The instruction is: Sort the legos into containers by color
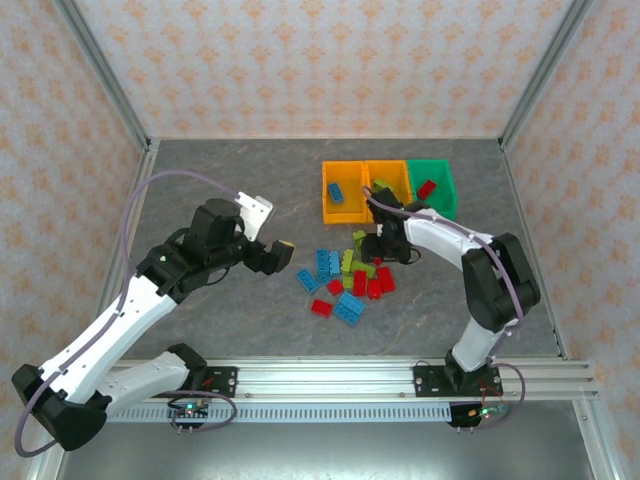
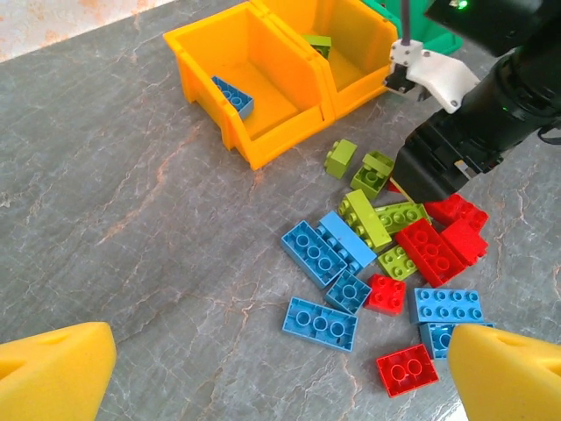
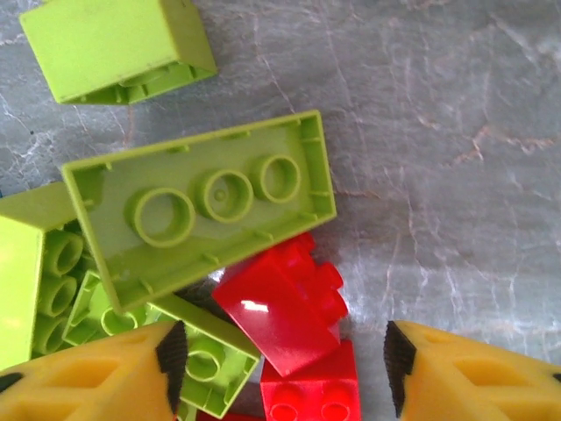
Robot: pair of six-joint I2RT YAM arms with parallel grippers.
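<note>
My right gripper (image 3: 285, 355) sits low over the heap of small studded plastic legos (image 1: 350, 278), which lies on the table near the green open-topped rectangular plastic bin (image 1: 436, 210), on its near-left side. The jaws stand wide, one yellow pad on either side of a small red studded plastic brick (image 3: 280, 307), and neither pad touches it yet. That brick is tilted. It leans on a second red brick (image 3: 311, 390), and a long lime green brick lying upside down (image 3: 202, 210) touches its far edge.

I judge the careful way is to:
- drop a little lower
- close slowly on the red brick's flat sides
- lift straight up, so the lime one slides off rather than coming along
- carry it to the green bin, where one red brick (image 1: 426, 189) already sits

The two orange plastic bins (image 1: 366, 195) directly left of the green bin hold a blue brick and a lime one. My left gripper (image 2: 280, 377) hangs well left of the green bin, jaws wide and empty.
</note>
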